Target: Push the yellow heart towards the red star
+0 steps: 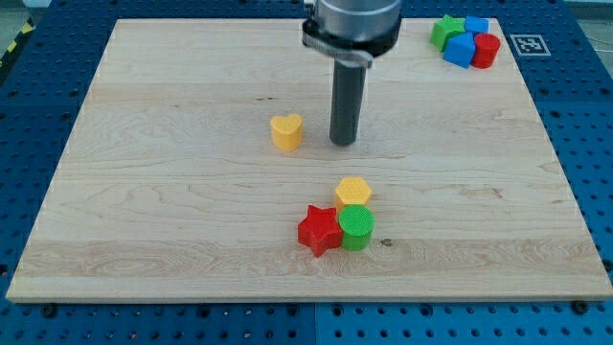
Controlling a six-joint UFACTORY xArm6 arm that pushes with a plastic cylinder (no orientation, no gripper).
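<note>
Near edge of pale wooden worktop [144, 249]: red plastic star [319, 231], touching green plastic cylinder [355, 228] on view's right; yellow plastic hexagon [353, 192] just behind. Mid-board: yellow plastic heart [285, 131], apart from trio, toward view's upper left. My tip [344, 143] just right of heart, small gap. No fingers on rig, bare rod. Far right corner: green star [445, 31], two blue blocks [462, 49], red cylinder [487, 50] clustered.
</note>
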